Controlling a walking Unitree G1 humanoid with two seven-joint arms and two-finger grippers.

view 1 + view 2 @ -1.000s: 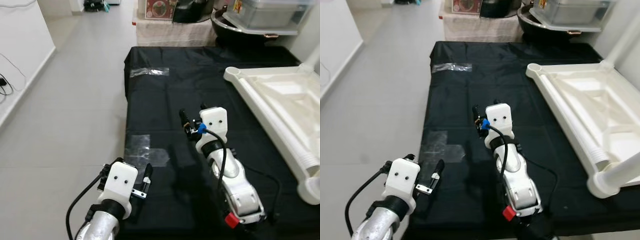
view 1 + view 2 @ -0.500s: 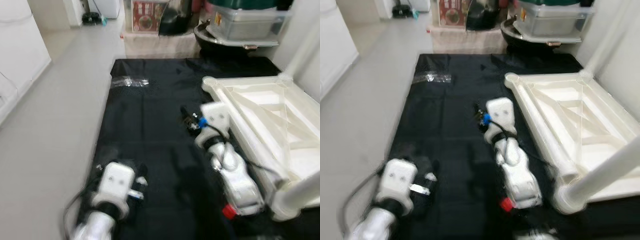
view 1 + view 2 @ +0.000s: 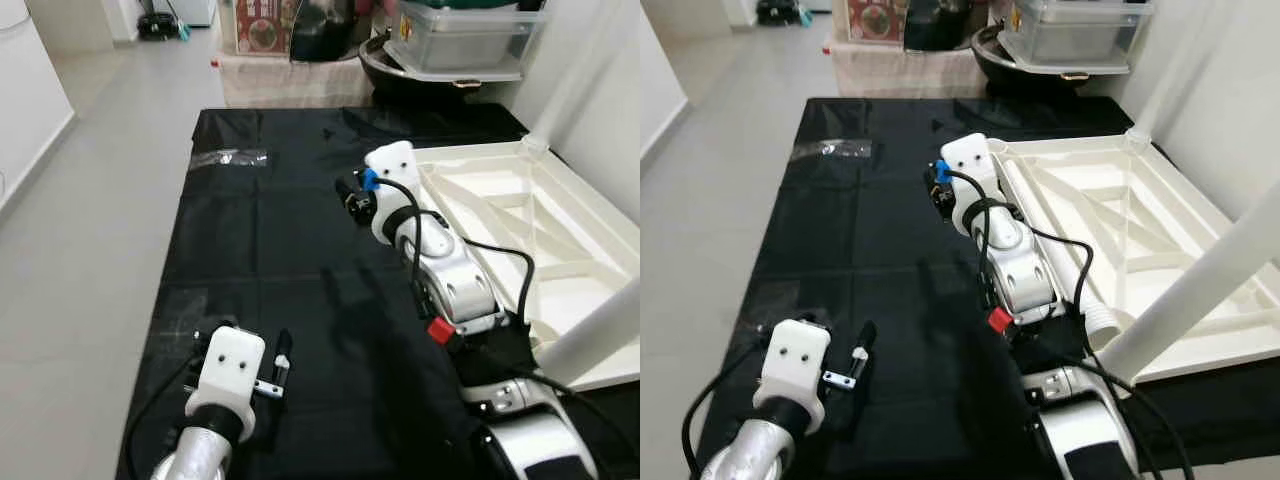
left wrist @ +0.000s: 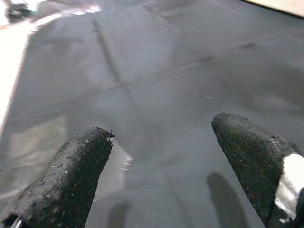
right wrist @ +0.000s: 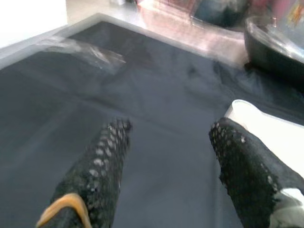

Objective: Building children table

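Black cloth (image 3: 280,230) covers a low platform on a grey tiled floor (image 3: 90,200), with patches of clear tape (image 3: 228,157) stuck at about 11 o'clock and a fainter patch near 8 o'clock. At 3 o'clock lies the white children table (image 3: 520,220), flipped upside down so its ribbed underside faces up; its long axis runs from 12 o'clock toward 5 o'clock, and one round socket corner (image 3: 1134,137) sits at the far end. A white table leg (image 3: 1200,290) slants across the near right corner, running from 5 o'clock up toward 2 o'clock.

At 12 o'clock, past the cloth, stand a dark round pan (image 3: 420,80), a clear storage box (image 3: 460,35) on top of it, and a cloth-draped box (image 3: 285,75).

Reaching forward over the cloth, the right gripper (image 5: 166,147) hovers just beside the table's near long rail, jaws spread wide and holding nothing; a white corner of the table shows by one finger (image 5: 247,171). Low at 7 o'clock, the left gripper (image 4: 161,156) hangs above the cloth, jaws also wide and empty.
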